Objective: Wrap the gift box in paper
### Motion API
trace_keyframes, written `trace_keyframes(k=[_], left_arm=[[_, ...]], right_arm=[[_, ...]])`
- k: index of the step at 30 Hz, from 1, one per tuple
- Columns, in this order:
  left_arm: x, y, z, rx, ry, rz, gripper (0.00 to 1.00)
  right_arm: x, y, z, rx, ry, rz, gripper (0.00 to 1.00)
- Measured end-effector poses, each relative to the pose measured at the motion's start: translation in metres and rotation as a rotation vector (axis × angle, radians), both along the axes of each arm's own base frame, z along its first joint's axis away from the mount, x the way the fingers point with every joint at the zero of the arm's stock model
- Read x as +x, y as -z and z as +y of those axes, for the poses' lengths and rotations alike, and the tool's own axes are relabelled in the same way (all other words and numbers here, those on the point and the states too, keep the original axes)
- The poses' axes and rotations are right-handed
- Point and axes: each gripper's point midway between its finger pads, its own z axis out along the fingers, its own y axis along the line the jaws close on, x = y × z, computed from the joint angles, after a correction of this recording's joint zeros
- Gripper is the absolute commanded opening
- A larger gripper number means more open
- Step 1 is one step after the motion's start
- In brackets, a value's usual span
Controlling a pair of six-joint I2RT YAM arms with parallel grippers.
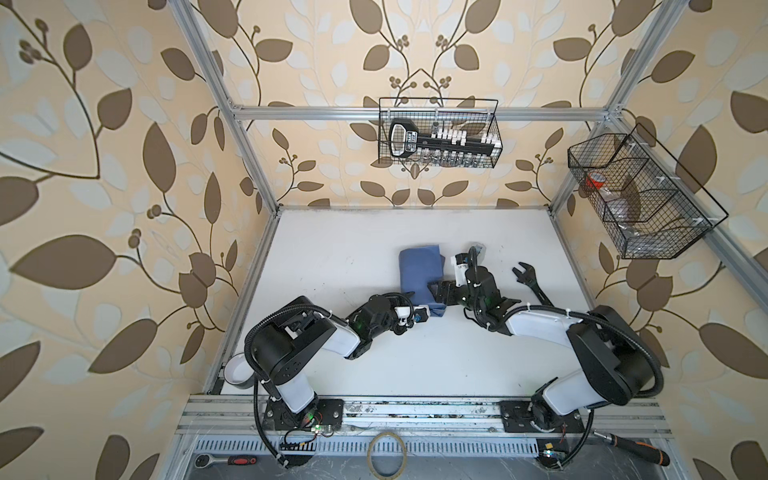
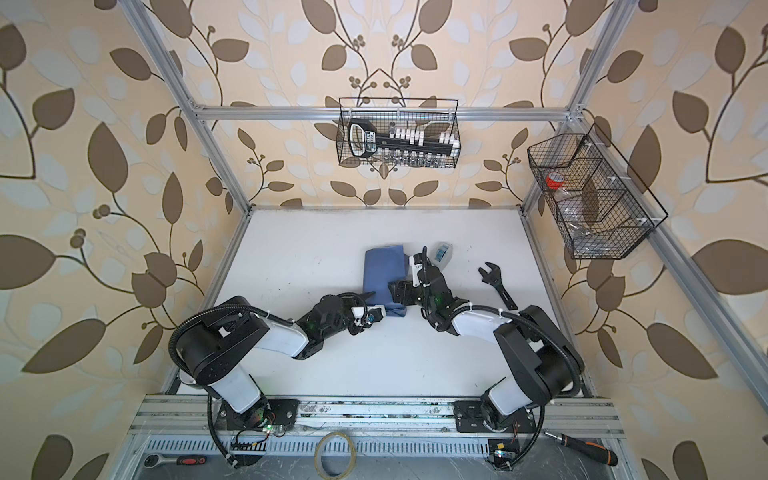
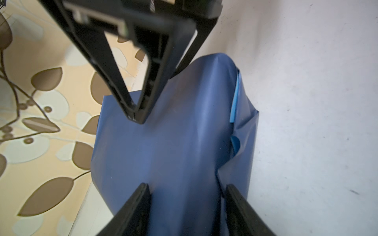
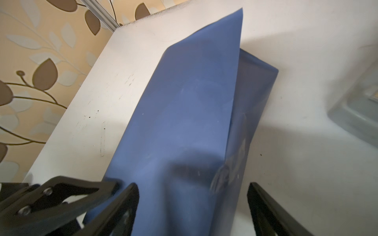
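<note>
The paper (image 1: 417,272) (image 2: 382,270) lies folded into a slate-blue bundle mid-table, a strip of its light face (image 3: 235,98) showing at one fold. The gift box is hidden under it. My left gripper (image 1: 424,306) (image 2: 376,305) (image 3: 187,190) is at the bundle's near end, both fingers held partly open. My right gripper (image 1: 434,291) (image 2: 392,289) (image 4: 192,190) reaches in from the right and stands open astride the paper (image 4: 184,114). One of its fingers (image 3: 137,116) hovers above the paper, and the other finger (image 4: 263,204) hangs apart over bare table.
A clear tape dispenser (image 1: 478,248) (image 2: 442,252) (image 4: 358,114) sits just behind the right arm's wrist. A black wrench (image 1: 530,284) lies to the right. A white bowl (image 1: 239,370) is at the front left corner. Wire baskets (image 1: 440,133) (image 1: 640,195) hang on the frame.
</note>
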Motion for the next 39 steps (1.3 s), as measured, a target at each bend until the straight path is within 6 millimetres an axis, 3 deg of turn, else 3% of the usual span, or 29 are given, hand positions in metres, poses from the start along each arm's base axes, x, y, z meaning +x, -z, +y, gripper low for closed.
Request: trace_keyframes(k=[3, 10, 20, 29, 39], left_arm=[[0.001, 0.0, 0.0, 0.002, -0.002, 0.001, 0.59], [0.005, 0.001, 0.004, 0.013, -0.034, -0.006, 0.58], [0.009, 0.0, 0.008, 0.026, -0.071, -0.013, 0.55], [0.01, 0.0, 0.008, 0.035, -0.087, -0.02, 0.53], [0.016, 0.0, 0.012, 0.048, -0.124, -0.029, 0.51]], right_arm=[[0.005, 0.016, 0.007, 0.006, -0.022, 0.055, 0.77], [0.019, 0.013, 0.021, -0.003, -0.086, 0.056, 0.65], [0.025, 0.012, 0.026, -0.012, -0.118, 0.053, 0.62], [0.002, 0.012, 0.019, 0.018, -0.1, 0.078, 0.59], [-0.002, 0.013, 0.02, 0.05, -0.092, 0.11, 0.62]])
